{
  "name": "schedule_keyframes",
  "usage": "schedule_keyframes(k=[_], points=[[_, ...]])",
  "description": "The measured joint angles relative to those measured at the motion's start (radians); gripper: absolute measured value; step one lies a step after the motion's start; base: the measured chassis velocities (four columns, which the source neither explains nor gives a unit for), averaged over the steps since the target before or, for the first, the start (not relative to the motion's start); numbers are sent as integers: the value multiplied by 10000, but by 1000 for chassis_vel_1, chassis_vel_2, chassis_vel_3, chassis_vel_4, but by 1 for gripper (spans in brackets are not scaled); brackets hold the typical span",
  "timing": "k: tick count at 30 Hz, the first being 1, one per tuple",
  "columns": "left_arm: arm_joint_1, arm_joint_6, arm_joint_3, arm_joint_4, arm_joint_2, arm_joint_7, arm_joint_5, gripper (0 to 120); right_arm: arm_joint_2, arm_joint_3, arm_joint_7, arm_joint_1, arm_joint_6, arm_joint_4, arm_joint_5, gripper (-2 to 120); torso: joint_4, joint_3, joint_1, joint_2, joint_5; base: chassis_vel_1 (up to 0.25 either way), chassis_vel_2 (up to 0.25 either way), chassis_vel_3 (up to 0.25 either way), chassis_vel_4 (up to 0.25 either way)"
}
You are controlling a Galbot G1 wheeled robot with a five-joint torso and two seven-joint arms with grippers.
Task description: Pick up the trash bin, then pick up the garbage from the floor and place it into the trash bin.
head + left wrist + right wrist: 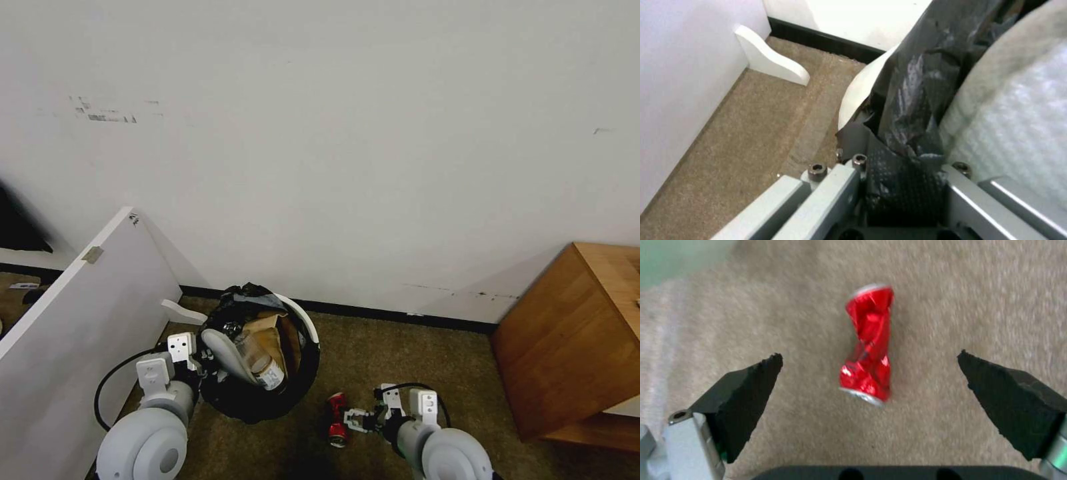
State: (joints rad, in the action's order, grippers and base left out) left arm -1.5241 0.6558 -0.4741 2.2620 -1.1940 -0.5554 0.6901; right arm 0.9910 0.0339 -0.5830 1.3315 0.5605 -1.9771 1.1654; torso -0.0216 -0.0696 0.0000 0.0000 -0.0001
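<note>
The trash bin (pixel 308 327), a white bucket lined with a black bag, hangs tilted at my left, just above the carpet. My left gripper (pixel 199 360) is shut on its bag-covered rim (pixel 907 133). Inside lie a brown paper bag (pixel 270 337), a clear bottle (pixel 263 367) and a white slipper (pixel 223 353). The same slipper (pixel 1018 116) fills one side of the left wrist view. A crushed red can (pixel 337 421) lies on the carpet right of the bin. My right gripper (pixel 869 355) hovers open over the can (pixel 868 346), one finger on each side and neither touching.
A white board (pixel 73 333) leans at the left, with a white foot bracket (pixel 769 56) on the carpet by the wall. A wooden cabinet (pixel 573 333) stands at the right. The white wall and its black baseboard (pixel 400 313) close off the far side.
</note>
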Motion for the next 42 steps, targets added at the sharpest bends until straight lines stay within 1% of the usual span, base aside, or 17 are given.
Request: schedule_keyframes(k=[2, 4, 8, 13, 20, 23, 33, 42], points=[[-12, -9, 9, 5, -12, 10, -21, 0, 109, 107, -356, -157, 89, 160, 257, 100, 0, 0, 0, 0, 0, 0, 0, 0, 0], [-14, -14, 17, 18, -12, 13, -24, 0, 173, 158, -454, -265, 96, 284, 362, 100, 0, 0, 0, 0, 1, 0, 0, 0, 0], [-8, -20, 34, 30, -11, 15, -24, 0, 279, 228, -505, -445, 96, 459, 493, 100, 0, 0, 0, 0, 0, 0, 0, 0, 0], [-6, -36, 49, 47, -7, 23, -24, 0, 656, 446, -528, -1115, 82, 973, 603, 100, 1, 0, 1, 0, 0, 0, 0, 0, 0], [-14, -52, 49, 76, -17, 33, -24, 0, 971, 718, -533, -1666, 61, 1378, 631, 100, 0, 0, 0, 0, 0, 0, 0, 0, 0], [-26, -63, 49, 91, -27, 41, -22, 0, 1304, 871, -533, -1862, 40, 1742, 569, 100, 1, -1, 0, 0, 0, 0, 0, 0, 0], [12, -81, 43, 101, 23, 45, 43, 0, 1855, 886, -472, -1721, -81, 2496, 157, 100, 0, 1, 0, 0, 0, 0, 0, 0, 0], [26, -86, 87, 94, 23, 47, 49, 0, 2057, 795, -442, -1671, -228, 2800, -148, 100, 0, 1, 0, 0, 0, 0, 0, 0, 0]])
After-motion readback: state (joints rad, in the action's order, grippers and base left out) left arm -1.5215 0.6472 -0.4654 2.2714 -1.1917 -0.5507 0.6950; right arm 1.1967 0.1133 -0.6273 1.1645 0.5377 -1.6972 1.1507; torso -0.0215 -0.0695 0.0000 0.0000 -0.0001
